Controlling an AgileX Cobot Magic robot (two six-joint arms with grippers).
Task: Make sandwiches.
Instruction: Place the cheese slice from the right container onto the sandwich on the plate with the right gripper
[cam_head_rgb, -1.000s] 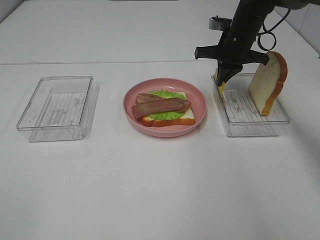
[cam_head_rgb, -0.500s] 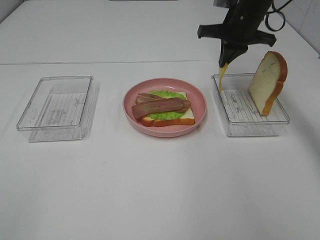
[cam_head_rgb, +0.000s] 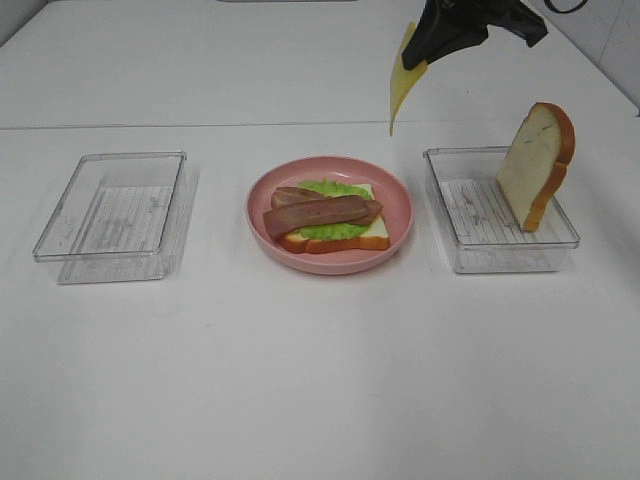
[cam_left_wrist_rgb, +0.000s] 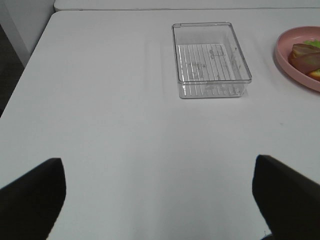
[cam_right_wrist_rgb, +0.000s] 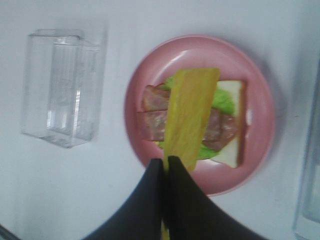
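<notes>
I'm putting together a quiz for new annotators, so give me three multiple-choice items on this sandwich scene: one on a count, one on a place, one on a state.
1. How many bacon strips lie on the lettuce on the pink plate?
A) none
B) two
C) five

2. Where is the loose bread slice?
A) flat on the pink plate
B) leaning on edge in the right clear tray
C) lying on the bacon strips

3. What is the state of the right gripper?
A) open, holding nothing
B) shut on the bread slice
C) shut on the cheese slice

Answers:
1 B: two strips lie side by side on the lettuce.
2 B: the slice stands tilted inside that tray.
3 C: the fingers pinch the yellow slice, which hangs in the air.
</notes>
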